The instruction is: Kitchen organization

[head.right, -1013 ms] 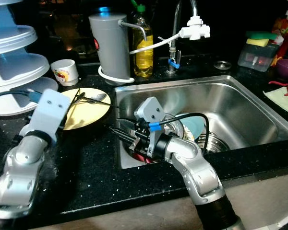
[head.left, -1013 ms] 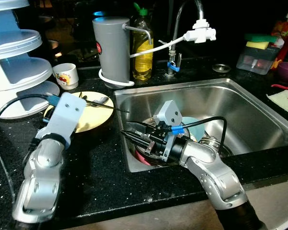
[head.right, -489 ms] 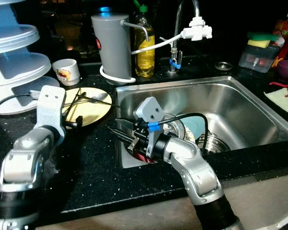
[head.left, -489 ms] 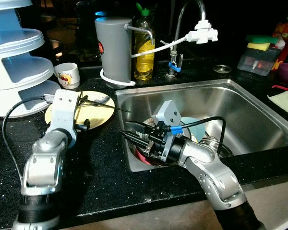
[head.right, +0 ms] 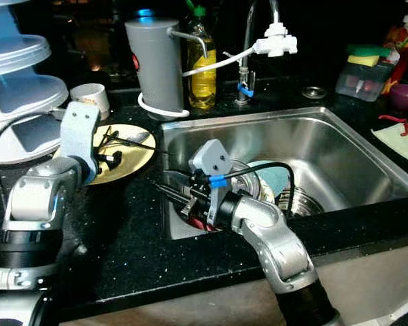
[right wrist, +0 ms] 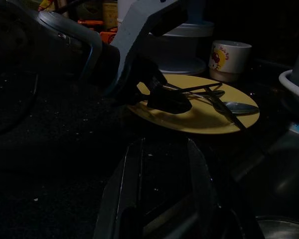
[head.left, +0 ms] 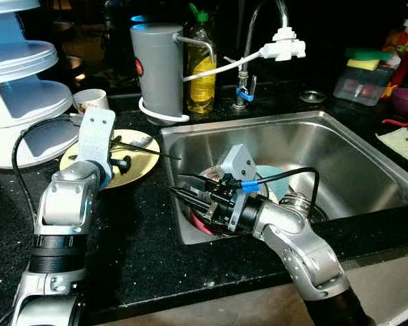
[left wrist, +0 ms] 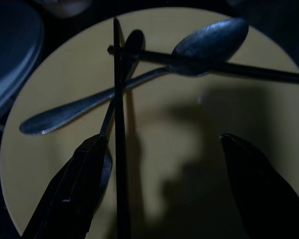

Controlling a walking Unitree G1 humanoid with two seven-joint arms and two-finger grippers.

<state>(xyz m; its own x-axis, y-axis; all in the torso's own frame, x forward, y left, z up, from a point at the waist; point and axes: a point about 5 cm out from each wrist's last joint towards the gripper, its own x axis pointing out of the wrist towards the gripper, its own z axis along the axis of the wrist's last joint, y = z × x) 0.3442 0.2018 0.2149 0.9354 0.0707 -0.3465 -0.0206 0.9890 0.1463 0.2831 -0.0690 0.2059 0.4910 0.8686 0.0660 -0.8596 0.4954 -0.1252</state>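
- The left gripper is held with its jaws wide apart above the yellow plate; nothing is gripped between the black fingers.
- In the left wrist view, one finger lies just beside a thin black chopstick; contact cannot be confirmed.
- A metal spoon with a dull oval bowl is laid across the plate, crossed by a second dark chopstick and by another dark utensil whose kind cannot be determined.
- The plate is round, flat and matte yellow, and is set on the black speckled countertop to the left of the sink.
- The right gripper is positioned above the stainless steel sink, near its left wall, fingers pointed toward the plate. The jaws are set narrowly apart, and no object is seen between them.
- Below the right gripper, dishes are stacked in the basin, among them a red item and a light blue plate.
- Behind the plate, a small white cup with a printed figure is placed.
- A grey cylindrical container, a bottle of yellow liquid and a faucet are arranged along the rear edge.
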